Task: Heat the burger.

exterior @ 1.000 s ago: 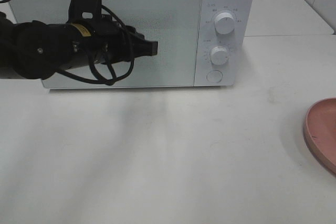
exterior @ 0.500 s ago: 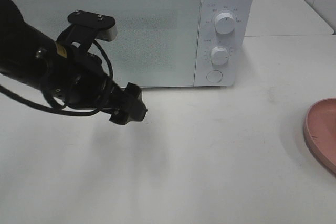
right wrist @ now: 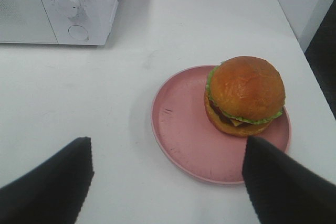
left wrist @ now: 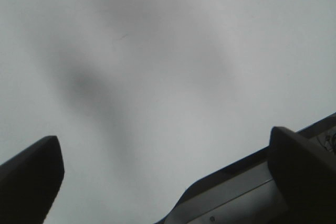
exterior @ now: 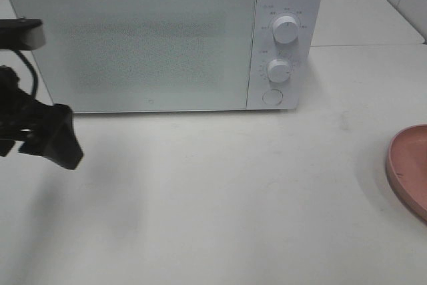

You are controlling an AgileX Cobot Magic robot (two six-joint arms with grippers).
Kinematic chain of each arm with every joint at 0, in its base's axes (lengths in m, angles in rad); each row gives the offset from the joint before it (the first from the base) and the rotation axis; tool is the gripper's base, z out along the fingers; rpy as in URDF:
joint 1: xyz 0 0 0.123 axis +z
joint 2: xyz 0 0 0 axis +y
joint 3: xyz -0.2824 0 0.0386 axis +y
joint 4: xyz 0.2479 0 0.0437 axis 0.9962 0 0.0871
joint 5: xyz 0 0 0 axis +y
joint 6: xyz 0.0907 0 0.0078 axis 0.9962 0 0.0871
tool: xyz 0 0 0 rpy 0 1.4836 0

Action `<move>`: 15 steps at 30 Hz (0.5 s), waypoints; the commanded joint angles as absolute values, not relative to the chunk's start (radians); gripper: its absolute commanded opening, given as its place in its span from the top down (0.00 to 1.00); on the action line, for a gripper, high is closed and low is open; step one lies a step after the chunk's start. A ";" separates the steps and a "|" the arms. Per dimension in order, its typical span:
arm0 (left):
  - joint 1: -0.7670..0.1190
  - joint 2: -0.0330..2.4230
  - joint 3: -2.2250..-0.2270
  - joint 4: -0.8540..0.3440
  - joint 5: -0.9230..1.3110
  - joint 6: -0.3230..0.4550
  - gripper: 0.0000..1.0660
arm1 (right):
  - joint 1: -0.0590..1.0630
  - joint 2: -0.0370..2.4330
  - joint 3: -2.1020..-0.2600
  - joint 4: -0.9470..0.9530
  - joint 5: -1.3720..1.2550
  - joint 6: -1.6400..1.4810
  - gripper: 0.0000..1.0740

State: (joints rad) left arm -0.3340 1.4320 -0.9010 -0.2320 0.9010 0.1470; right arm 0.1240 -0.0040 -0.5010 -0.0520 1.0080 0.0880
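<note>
The burger (right wrist: 244, 95), with its golden-brown bun, green lettuce and yellow cheese, sits on the far side of a round pink plate (right wrist: 178, 129) in the right wrist view. My right gripper (right wrist: 168, 148) is open and empty, hovering above the near rim of the plate, short of the burger. In the exterior high view only the plate's edge (exterior: 408, 168) shows at the right; the burger and the right gripper are out of that view. My left gripper (exterior: 61, 145) is at the far left, low over the table. The left wrist view shows it (left wrist: 164, 142) open and empty over bare table.
A white microwave (exterior: 167, 35) stands at the back with its door shut. It has two knobs (exterior: 285, 29) and a round button (exterior: 271, 97) on its right panel. It also shows in the right wrist view (right wrist: 73, 3). White table (exterior: 233, 198) lies between microwave and plate.
My left arm has swung away from the front of the microwave door, down and to the left edge of the view. The microwave door stays shut. The plate has not moved.
</note>
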 commanded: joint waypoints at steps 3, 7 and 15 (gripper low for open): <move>-0.183 1.341 -0.900 -0.217 1.030 0.143 0.07 | 0.120 -0.036 -0.498 -0.052 0.994 0.075 0.29; -0.116 1.280 -0.895 -0.209 1.058 0.125 0.07 | 0.120 -0.036 -0.498 -0.052 0.994 0.075 0.29; -0.058 1.106 -0.837 -0.149 1.091 0.084 0.07 | 0.120 -0.036 -0.498 -0.052 0.994 0.075 0.29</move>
